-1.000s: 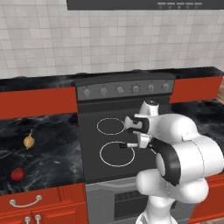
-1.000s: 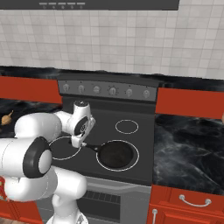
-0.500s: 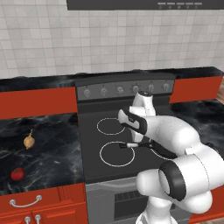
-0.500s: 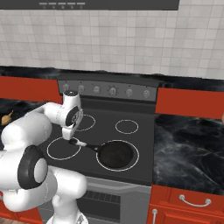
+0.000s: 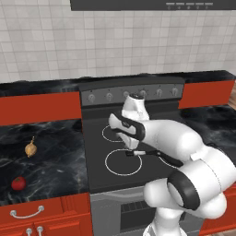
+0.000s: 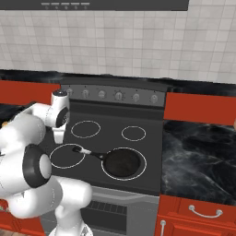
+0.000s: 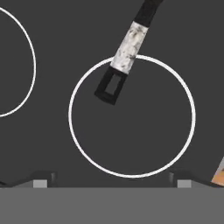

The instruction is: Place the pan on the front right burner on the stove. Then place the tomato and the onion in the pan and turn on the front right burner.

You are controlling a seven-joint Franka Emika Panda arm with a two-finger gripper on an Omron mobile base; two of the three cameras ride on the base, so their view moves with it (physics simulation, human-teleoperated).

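Pan (image 6: 121,163) sits on the front right burner (image 6: 144,159) of the stove (image 6: 152,186), handle reaching toward nine o'clock. End effector (image 7: 112,180) hovers above, jaws apart, empty. On the table, onion (image 5: 30,148) and tomato (image 5: 18,183) wait. The tomato looks smooth, round, likely slippery and soft: grip across its middle, gently.

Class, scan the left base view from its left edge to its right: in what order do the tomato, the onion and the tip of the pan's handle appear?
tomato → onion → tip of the pan's handle
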